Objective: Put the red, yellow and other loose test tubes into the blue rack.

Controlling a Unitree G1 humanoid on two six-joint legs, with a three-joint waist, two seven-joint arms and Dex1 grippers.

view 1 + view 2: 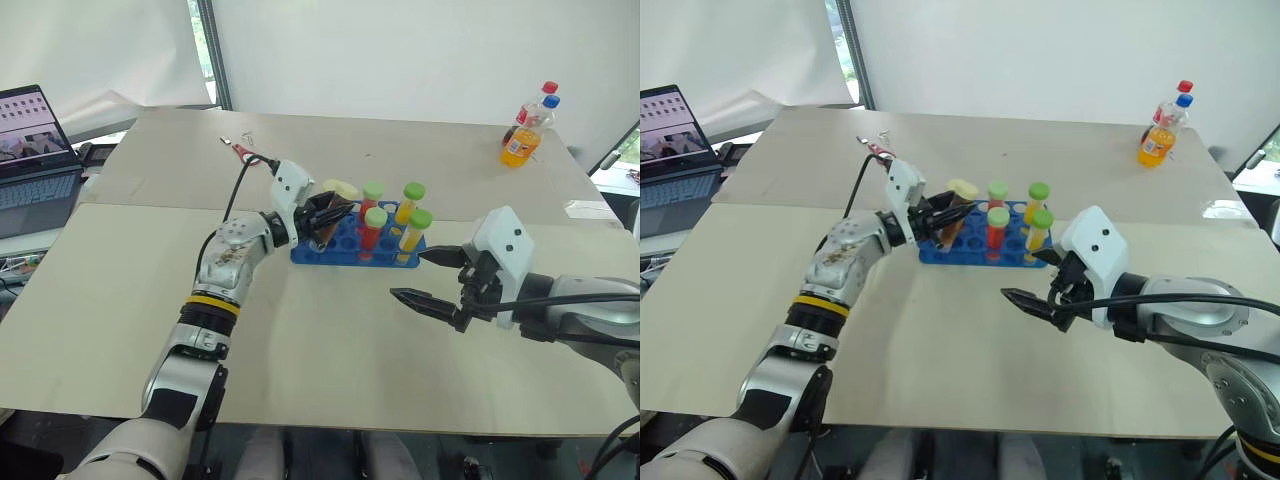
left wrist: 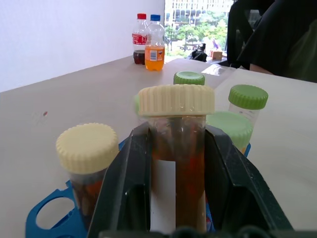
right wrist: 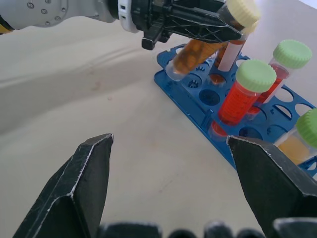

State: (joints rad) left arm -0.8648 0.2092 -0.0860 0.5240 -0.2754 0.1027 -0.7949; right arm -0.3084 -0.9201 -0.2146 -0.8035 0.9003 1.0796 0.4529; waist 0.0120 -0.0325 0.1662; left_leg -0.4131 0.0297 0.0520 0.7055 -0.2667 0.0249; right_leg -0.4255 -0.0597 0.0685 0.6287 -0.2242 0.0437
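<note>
Your left pincer [image 1: 322,215] is clamping the amber tube [image 3: 198,49] tilted, its bottom hovering just over the blue rack [image 3: 198,106]. Your right pincer [image 1: 425,278] is gaping wide, empty, beside the rack; the left fingers [image 2: 126,198] are hiding the tube's sides.

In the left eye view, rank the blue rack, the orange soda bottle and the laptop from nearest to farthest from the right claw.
1. blue rack: just beyond the open right claw, toward the table's middle.
2. orange soda bottle: far right corner of the table.
3. laptop: off the table's far left edge.
</note>
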